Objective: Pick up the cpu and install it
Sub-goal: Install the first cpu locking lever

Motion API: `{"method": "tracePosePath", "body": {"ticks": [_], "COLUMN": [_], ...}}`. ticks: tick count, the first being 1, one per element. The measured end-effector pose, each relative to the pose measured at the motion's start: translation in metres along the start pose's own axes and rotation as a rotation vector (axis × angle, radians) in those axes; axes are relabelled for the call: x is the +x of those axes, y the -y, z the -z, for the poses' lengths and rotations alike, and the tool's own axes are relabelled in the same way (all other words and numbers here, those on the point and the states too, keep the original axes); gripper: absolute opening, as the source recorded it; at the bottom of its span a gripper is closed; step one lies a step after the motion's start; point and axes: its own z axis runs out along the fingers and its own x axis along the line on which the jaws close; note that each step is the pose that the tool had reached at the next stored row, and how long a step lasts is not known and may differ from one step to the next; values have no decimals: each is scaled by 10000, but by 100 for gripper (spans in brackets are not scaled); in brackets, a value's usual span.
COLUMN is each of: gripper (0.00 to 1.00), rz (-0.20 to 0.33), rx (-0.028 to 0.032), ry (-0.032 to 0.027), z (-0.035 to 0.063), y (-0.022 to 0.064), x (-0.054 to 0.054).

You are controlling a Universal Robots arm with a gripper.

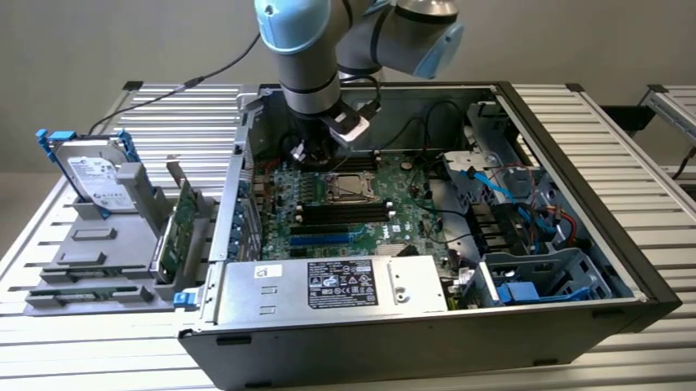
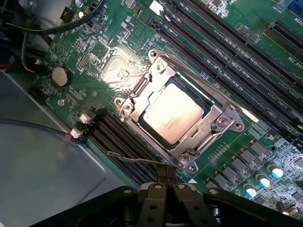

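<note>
An open computer case (image 1: 641, 277) sits beside a hard drive (image 1: 93, 175) in a grey holder (image 1: 98, 244).

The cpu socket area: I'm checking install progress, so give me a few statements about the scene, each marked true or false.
1. The cpu sits in the motherboard socket under a metal frame. True.
2. The end effector holds the cpu. False: it is shut, holding nothing, above the board.
3. The hard drive stands outside the computer case, at the exterior view's left. True.
4. The case's side is closed. False: it is open, with the motherboard exposed.
</note>
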Motion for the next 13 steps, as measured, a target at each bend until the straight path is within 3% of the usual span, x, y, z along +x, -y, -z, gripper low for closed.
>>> {"method": "tracePosePath", "body": {"ticks": [2, 7, 13], "gripper": [11, 11, 11], "rz": [79, 134, 141], "rx": [8, -43, -59], "ry": [-9, -74, -91], "z": [-14, -57, -97], "y": [-11, -39, -58], "x": [6, 19, 21]}}
